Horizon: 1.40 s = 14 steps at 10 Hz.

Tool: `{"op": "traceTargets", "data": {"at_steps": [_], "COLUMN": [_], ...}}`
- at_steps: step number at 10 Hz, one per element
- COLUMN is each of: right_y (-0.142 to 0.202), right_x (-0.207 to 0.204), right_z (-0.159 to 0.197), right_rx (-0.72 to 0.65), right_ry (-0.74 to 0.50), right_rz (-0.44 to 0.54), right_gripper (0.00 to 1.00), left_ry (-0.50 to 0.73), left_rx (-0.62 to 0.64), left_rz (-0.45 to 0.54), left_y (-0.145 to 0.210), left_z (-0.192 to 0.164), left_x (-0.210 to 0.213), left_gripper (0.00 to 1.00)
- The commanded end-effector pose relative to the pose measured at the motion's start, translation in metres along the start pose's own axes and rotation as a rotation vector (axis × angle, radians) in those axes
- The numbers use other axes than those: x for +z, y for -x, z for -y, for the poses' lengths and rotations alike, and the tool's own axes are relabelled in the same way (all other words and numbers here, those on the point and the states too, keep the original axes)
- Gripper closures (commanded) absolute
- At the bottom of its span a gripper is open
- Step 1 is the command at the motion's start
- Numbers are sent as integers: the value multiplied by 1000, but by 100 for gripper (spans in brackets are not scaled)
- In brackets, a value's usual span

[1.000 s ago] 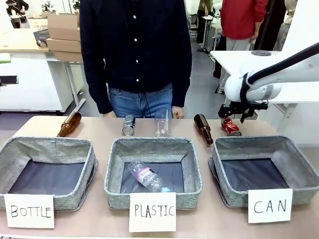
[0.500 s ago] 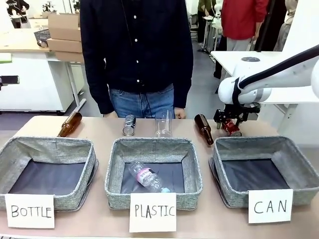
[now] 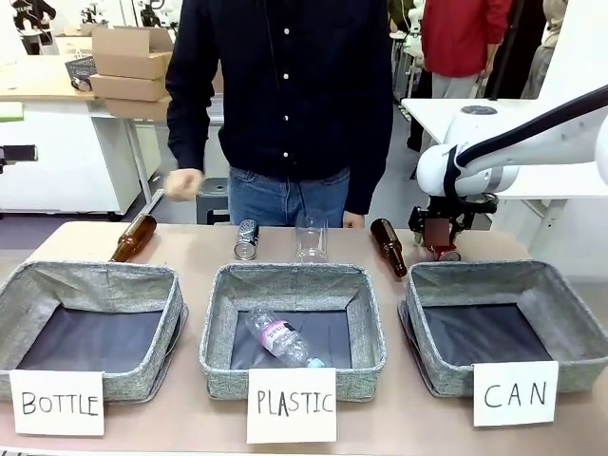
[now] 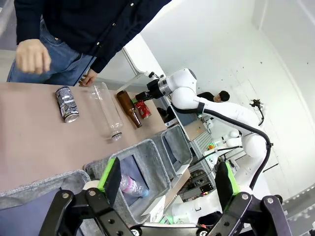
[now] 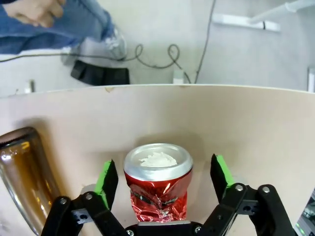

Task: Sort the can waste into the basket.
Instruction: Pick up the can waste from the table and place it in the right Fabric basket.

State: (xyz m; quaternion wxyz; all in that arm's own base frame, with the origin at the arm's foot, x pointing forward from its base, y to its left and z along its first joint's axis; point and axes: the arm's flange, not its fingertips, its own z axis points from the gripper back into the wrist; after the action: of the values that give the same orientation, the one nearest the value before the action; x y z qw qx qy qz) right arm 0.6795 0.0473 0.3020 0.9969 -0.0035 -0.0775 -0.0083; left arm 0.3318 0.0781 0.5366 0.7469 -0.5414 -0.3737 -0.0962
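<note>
Can waste is taken one piece at a time: the red can (image 5: 157,184) lies on the table (image 3: 190,245) just behind the CAN basket (image 3: 570,323), straddled by the right gripper (image 5: 162,169), whose jaws are seen open with a gap at each side, ready for a pinch. The dark can (image 3: 246,238) is left untouched, and the left gripper (image 4: 168,167) is held open and empty. Since a second earlier, the right gripper has been lowered and turned over the red can.
</note>
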Motion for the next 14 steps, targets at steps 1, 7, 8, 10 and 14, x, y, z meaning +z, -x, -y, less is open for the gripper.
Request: {"op": "traceTargets", "data": {"at_steps": [1, 7, 8, 10, 14], "right_y": [5, 5, 4, 5, 93], "right_x": [6, 14, 16, 24, 174], "right_z": [1, 8, 9, 13, 46], "right_rx": [-34, -50, -73, -60, 70], "right_ry": [21, 7, -7, -32, -184], "right_rz": [-21, -27, -16, 3, 0], "right_gripper": [60, 100, 100, 100, 100], "left_ry": [16, 16, 16, 16, 16], "left_rx": [-23, -23, -23, -23, -23], "left_rz": [18, 18, 18, 18, 18], "left_y": [-1, -1, -1, -1, -1], "left_z": [0, 0, 0, 0, 0], "left_x": [-2, -2, -2, -2, -2], "left_gripper": [0, 0, 0, 0, 0]}}
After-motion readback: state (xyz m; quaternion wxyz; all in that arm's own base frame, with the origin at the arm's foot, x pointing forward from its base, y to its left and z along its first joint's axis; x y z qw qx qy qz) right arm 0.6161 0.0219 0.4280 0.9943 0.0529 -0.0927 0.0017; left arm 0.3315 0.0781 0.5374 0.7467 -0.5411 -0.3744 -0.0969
